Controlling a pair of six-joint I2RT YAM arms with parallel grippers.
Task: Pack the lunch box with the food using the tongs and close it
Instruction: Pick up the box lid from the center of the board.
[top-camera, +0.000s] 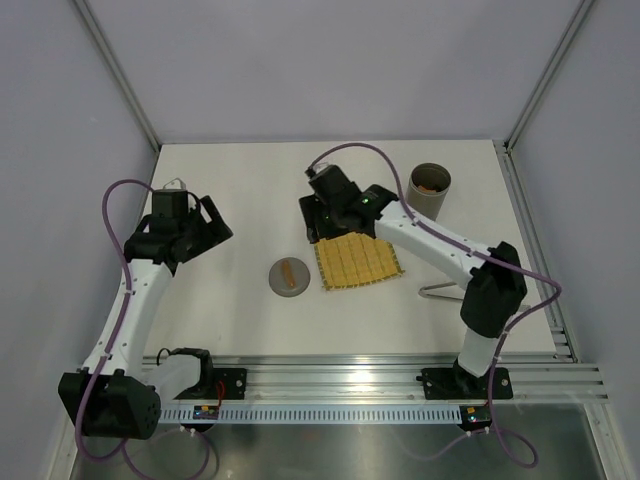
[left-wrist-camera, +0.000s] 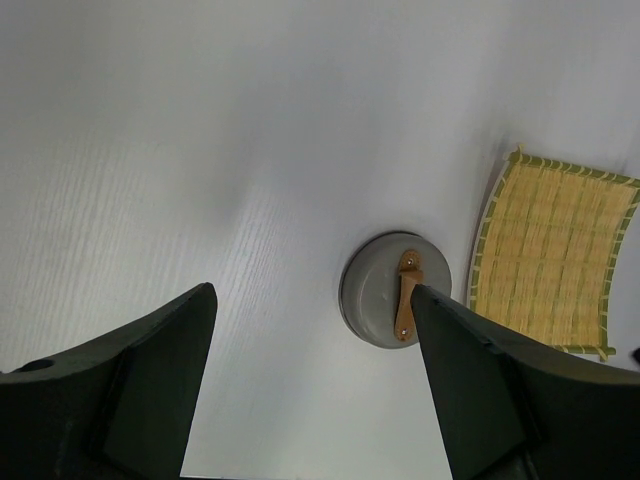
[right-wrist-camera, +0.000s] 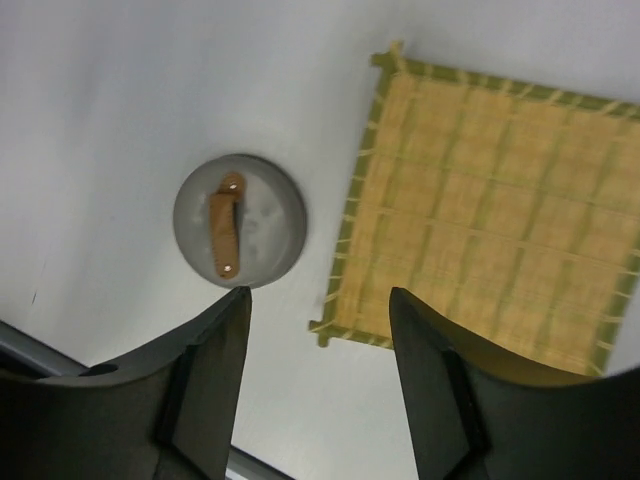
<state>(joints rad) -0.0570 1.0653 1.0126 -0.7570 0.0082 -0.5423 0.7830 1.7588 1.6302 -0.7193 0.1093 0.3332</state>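
Note:
The lunch box (top-camera: 430, 189), a tall grey canister, stands upright at the back right with orange food (top-camera: 428, 183) showing inside it. Its round grey lid (top-camera: 289, 276) with a wooden handle lies flat on the table, left of the yellow mat (top-camera: 358, 262). The silver tongs (top-camera: 440, 291) lie on the table to the right of the mat. My right gripper (right-wrist-camera: 320, 300) hovers open and empty over the mat's far left corner, with the lid (right-wrist-camera: 239, 220) and mat (right-wrist-camera: 490, 210) below it. My left gripper (left-wrist-camera: 312, 300) hangs open and empty at the left, looking toward the lid (left-wrist-camera: 395, 290).
The mat (left-wrist-camera: 555, 260) has no food on it. The white table ends at grey walls at the back and sides, and an aluminium rail (top-camera: 350, 380) carrying the arm bases runs along the near edge.

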